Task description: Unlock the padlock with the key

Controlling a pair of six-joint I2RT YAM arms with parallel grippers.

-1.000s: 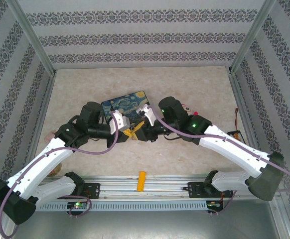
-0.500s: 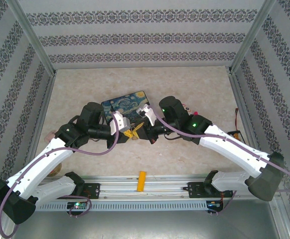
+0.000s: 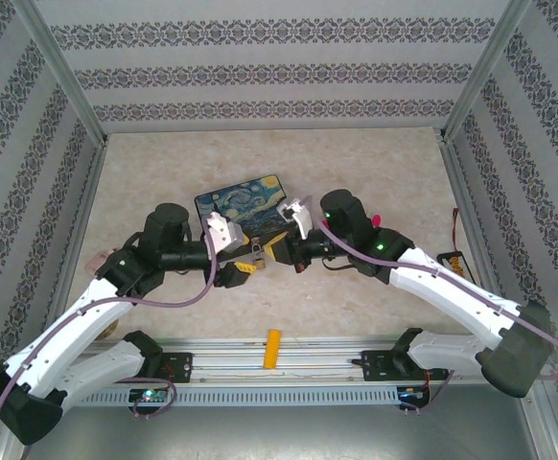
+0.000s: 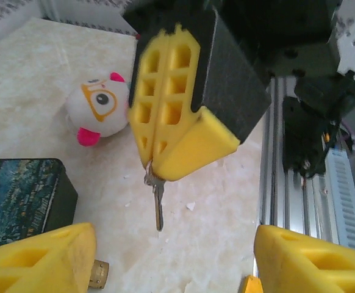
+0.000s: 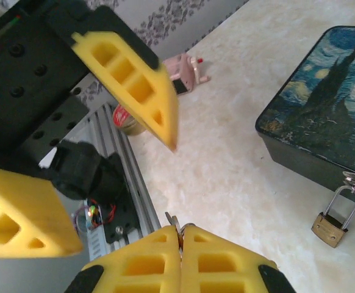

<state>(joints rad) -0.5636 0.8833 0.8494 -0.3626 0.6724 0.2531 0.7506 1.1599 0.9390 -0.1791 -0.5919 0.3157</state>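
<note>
Key (image 4: pixel 157 201) hangs clamped in right end effector (image 4: pixel 155 168); left end effector (image 4: pixel 174 241), spread apart, sits at its 9 o'clock.

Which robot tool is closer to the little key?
Right. The right tool is shut on the key, pinching its head. The left tool faces the key with fingers spread open, not touching it.

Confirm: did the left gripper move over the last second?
No. In the top view the left gripper has stayed about where it was, but its jaws now stand open.
</note>
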